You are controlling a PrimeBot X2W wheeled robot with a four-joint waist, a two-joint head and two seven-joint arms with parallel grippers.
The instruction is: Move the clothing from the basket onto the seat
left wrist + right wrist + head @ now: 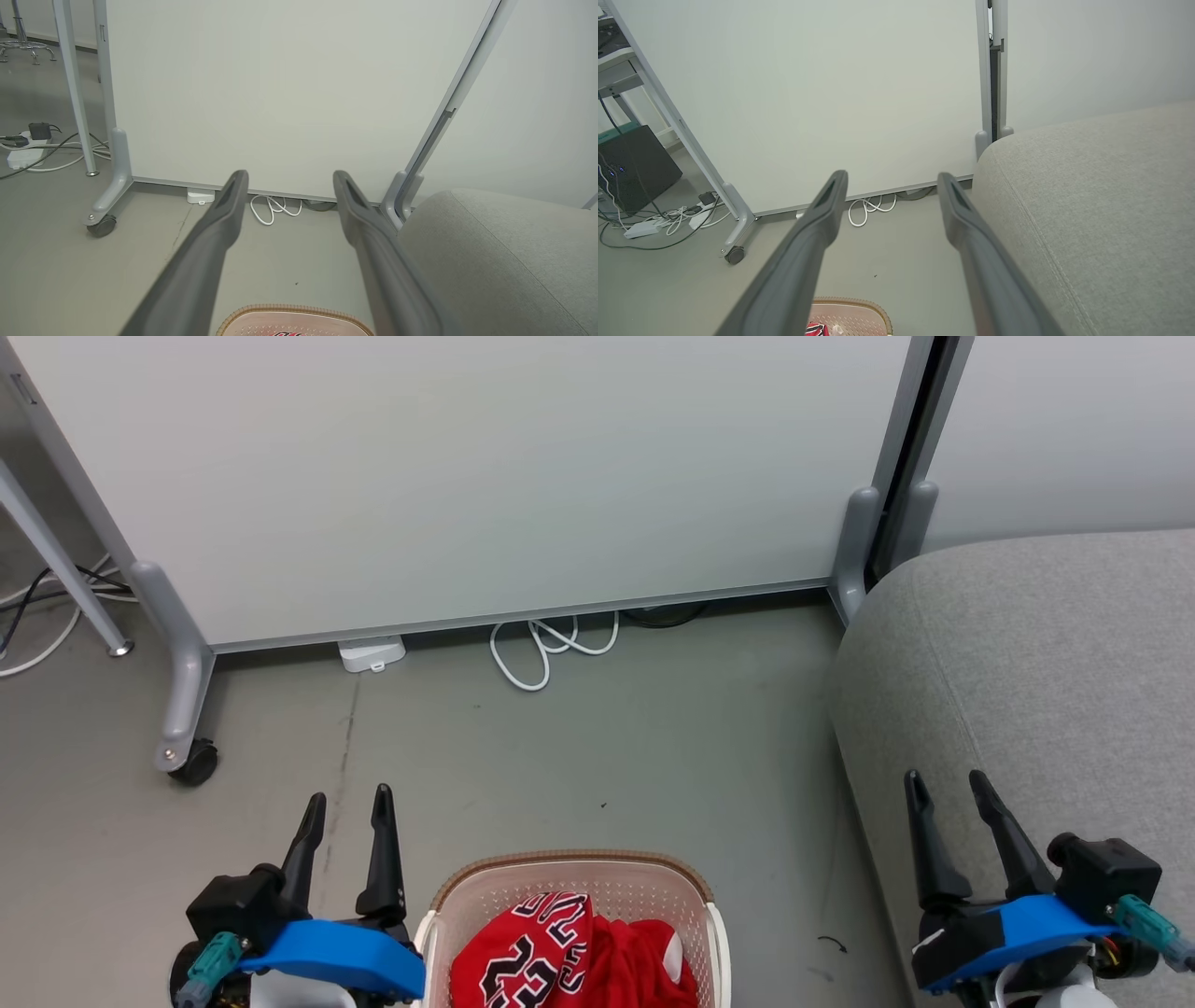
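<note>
Red clothing (560,957): heaped in the cream basket (579,868) on the floor, between the two arms; the frame edge crops the pile, so the garment count is unclear.
Grey seat (1046,663): right of the basket.
Risk: a shallow pinch may lift one layer only, or snag the perforated wall and drag the basket.
Left gripper (349,794): fingers spread, empty, just left of the basket.
Right gripper (943,776): fingers spread, empty, over the seat's edge.

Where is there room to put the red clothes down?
The grey seat is bare wherever it shows, from the panel's foot to the right claw. The floor between the basket and the white cable is free too. The basket is crowded with the clothing.
</note>
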